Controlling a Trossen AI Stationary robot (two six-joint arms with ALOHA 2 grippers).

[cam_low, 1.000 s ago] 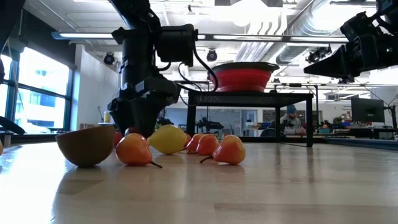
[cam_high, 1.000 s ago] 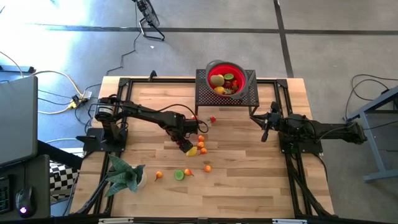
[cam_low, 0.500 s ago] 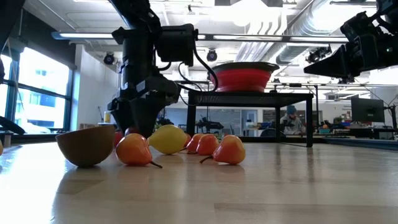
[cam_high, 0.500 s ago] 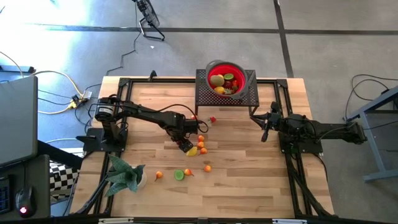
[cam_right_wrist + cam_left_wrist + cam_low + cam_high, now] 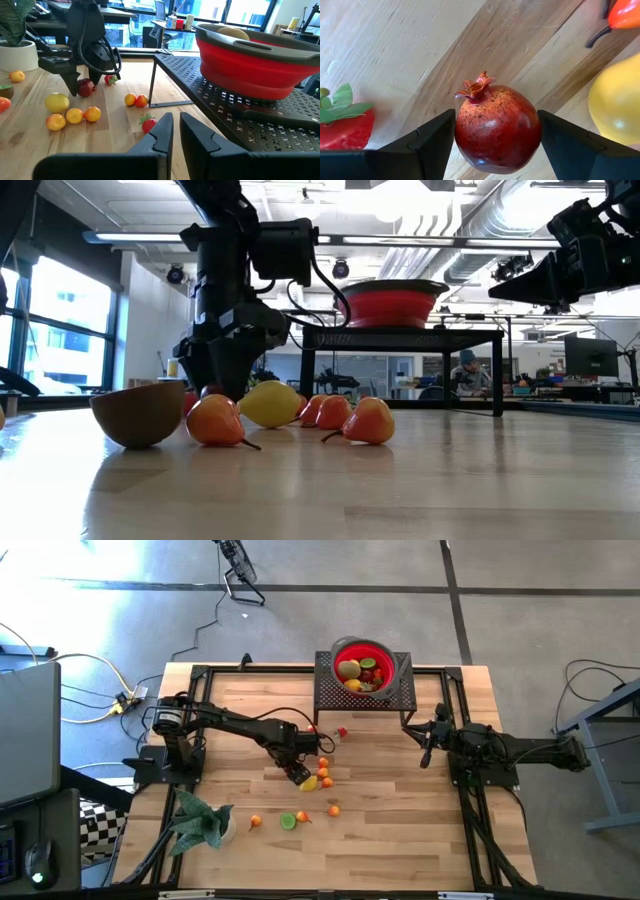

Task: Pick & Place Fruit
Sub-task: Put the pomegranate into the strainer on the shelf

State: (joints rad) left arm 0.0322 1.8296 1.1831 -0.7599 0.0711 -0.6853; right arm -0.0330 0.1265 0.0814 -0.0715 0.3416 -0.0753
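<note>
My left gripper [image 5: 297, 774] reaches down at mid-table, shut on a dark-red fruit with a small crown [image 5: 497, 127], also visible in the right wrist view [image 5: 86, 88]. A yellow lemon [image 5: 308, 783] lies right beside it, with small orange fruits [image 5: 324, 772] around. A strawberry [image 5: 345, 125] lies on its other side. More orange fruits [image 5: 255, 822] and a green kiwi half [image 5: 288, 821] rest nearer the table's near edge. The kiwi half [image 5: 140, 413] lies close to the low camera. My right gripper [image 5: 425, 755] hovers shut at the table's right, touching nothing. My left gripper pinches the dark-red fruit between its two fingers at its widest part [image 5: 462, 130], coming from above, almost straight down. One finger [image 5: 432, 142] lies on each side, and the crown [image 5: 476, 87] points away from the wrist. The fruit sits at table height; whether it is lifted clear cannot be told.
A red bowl with a grey rim [image 5: 335, 648] holding several fruits stands on a black mesh stand [image 5: 327, 690] at the far edge. A green leafy plant [image 5: 200, 820] sits at the near left. Bare wood lies between the fruit cluster and the right arm.
</note>
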